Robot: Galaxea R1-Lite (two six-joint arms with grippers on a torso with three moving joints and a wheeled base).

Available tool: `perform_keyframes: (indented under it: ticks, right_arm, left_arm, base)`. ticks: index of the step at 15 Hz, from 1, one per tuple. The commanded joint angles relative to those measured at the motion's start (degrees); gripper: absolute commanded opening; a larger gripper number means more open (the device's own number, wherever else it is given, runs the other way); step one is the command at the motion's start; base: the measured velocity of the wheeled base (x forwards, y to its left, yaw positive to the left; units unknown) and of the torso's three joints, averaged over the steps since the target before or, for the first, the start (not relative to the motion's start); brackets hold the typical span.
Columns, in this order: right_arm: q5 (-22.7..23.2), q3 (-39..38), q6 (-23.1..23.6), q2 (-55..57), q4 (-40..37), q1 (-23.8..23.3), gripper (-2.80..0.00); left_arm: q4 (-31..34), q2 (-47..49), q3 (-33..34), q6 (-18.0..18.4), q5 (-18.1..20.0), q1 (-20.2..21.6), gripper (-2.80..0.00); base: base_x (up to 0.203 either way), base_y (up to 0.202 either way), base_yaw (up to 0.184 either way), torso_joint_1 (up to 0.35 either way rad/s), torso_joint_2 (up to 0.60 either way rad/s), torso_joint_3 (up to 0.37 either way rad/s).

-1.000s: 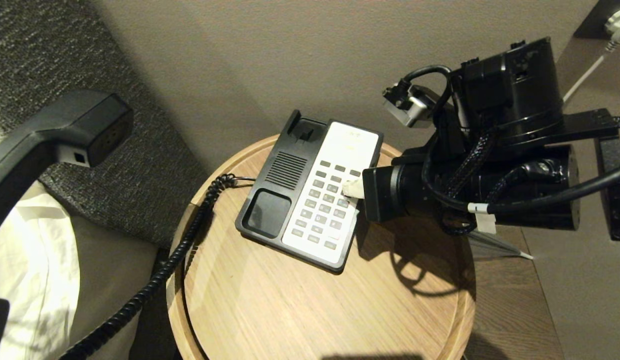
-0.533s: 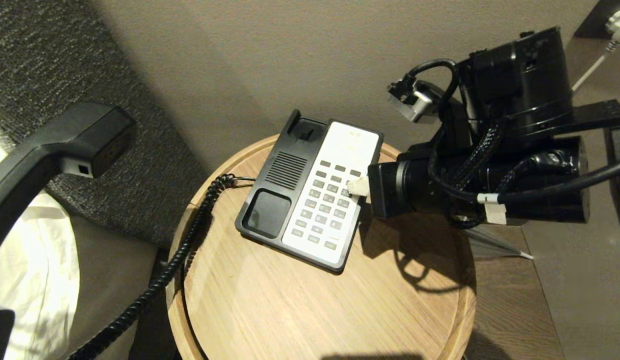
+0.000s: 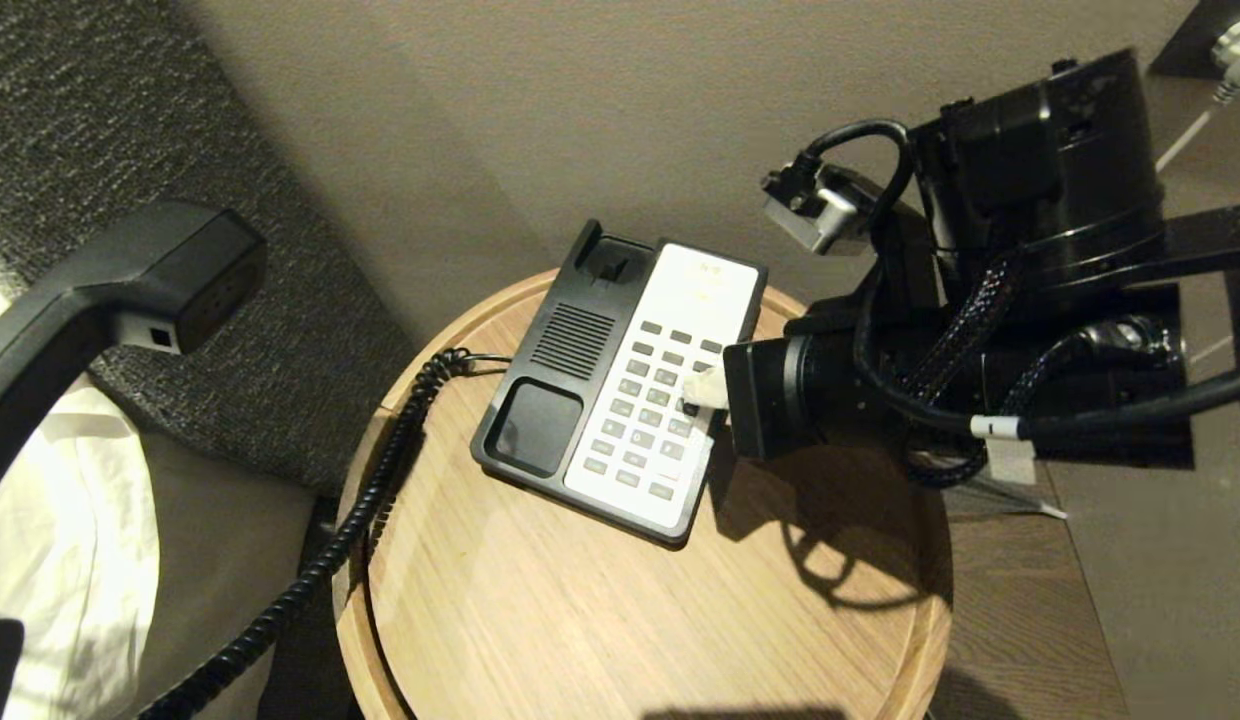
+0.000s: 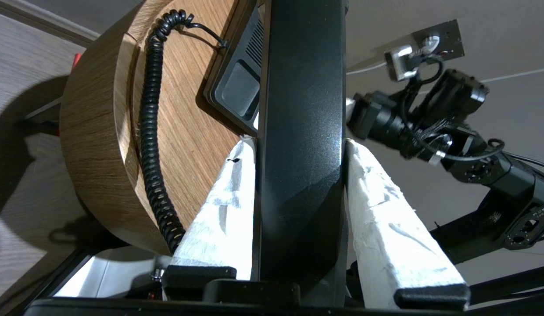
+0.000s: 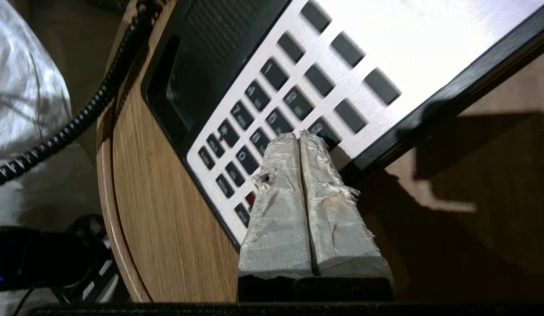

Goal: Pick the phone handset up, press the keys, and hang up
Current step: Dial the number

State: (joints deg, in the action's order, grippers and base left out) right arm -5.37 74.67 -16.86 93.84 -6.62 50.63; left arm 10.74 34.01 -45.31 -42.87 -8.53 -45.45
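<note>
Pressing keys is the step in hand: the right gripper [image 5: 298, 137], its taped fingers clenched together, rests its tip on the black-and-white phone base's keypad [image 3: 648, 412] on the round wooden worktop [image 3: 540, 600]. Push straight down, one key only. The left gripper [image 4: 300, 142] grasps the long black plastic phone handset [image 3: 110, 275], lifted left of the worktop.

The right arm [image 3: 980, 330] is a stack of glossy black cylindrical housings. A thick black cable runs off at three o'clock, ringed by a white tape tag [image 3: 1000, 445], with braided black sleeving looped beside it. At eleven o'clock on it sits a small silver wrist camera block [image 3: 815, 212] with a curled black lead. The right gripper [image 5: 298, 140] has tapered fingers wrapped in frayed white tape. The left gripper [image 4: 299, 145] has the same white-wrapped wedge fingers [image 4: 386, 210] on black mounts.
</note>
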Motion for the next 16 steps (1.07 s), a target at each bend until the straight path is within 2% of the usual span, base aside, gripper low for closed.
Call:
perform_keyframes:
  ticks: [1,16]
  right_arm:
    - [-0.02,-0.67,-0.10,0.87,0.28,1.08,-2.80]
    - [-0.52,-2.43,0.51,1.52,0.73,0.96,-2.80]
  left_arm:
    - [0.07,-0.08,0.24,-0.28,-0.03,-0.06,-2.80]
    - [0.07,-1.13,1.44,-0.28,0.01,-0.08,-2.80]
  base:
    - [0.000,0.000,0.000,0.000,0.00,0.000]
    - [0.000,0.000,0.000,0.000,0.00,0.000]
